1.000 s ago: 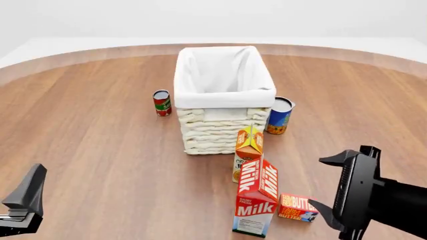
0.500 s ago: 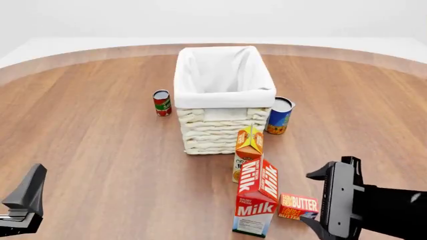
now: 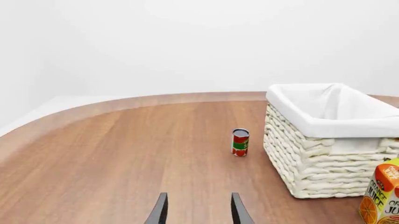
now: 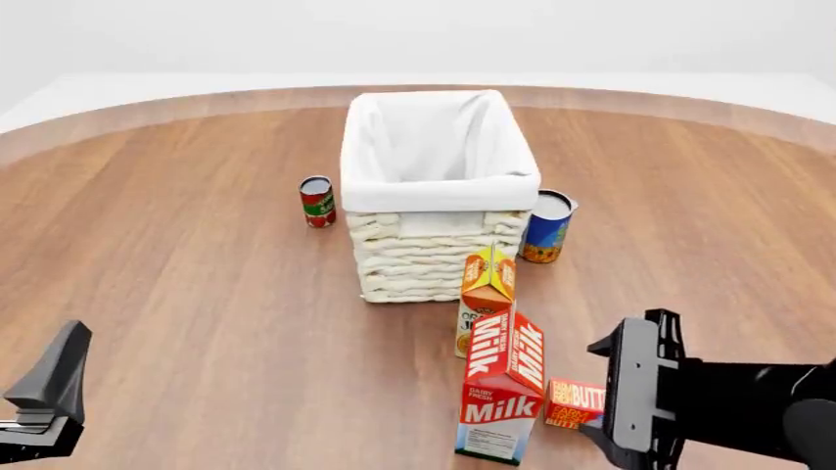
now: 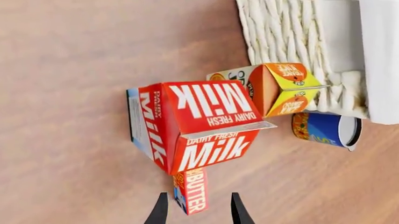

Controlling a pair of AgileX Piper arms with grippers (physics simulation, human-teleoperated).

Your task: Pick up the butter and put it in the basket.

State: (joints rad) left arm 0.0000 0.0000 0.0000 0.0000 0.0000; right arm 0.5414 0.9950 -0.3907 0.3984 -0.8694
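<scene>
The butter (image 4: 570,402) is a small flat red-orange box lying on the table just right of the milk carton. In the right wrist view the butter (image 5: 192,191) lies between my open fingertips, apart from both. My right gripper (image 4: 605,392) is open, turned on its side, and covers the butter's right end. The white wicker basket (image 4: 438,199) stands at the table's middle and also shows in the left wrist view (image 3: 324,161) and the right wrist view (image 5: 293,42). My left gripper (image 4: 55,380) is open and empty at the near left, as the left wrist view (image 3: 198,212) shows.
A tall red-white milk carton (image 4: 503,389) stands right beside the butter, with an orange juice carton (image 4: 487,287) behind it against the basket. A blue can (image 4: 546,226) stands right of the basket, a red tomato can (image 4: 317,202) left of it.
My right gripper has moved left toward the butter and now covers its right end. The left arm has not moved.
</scene>
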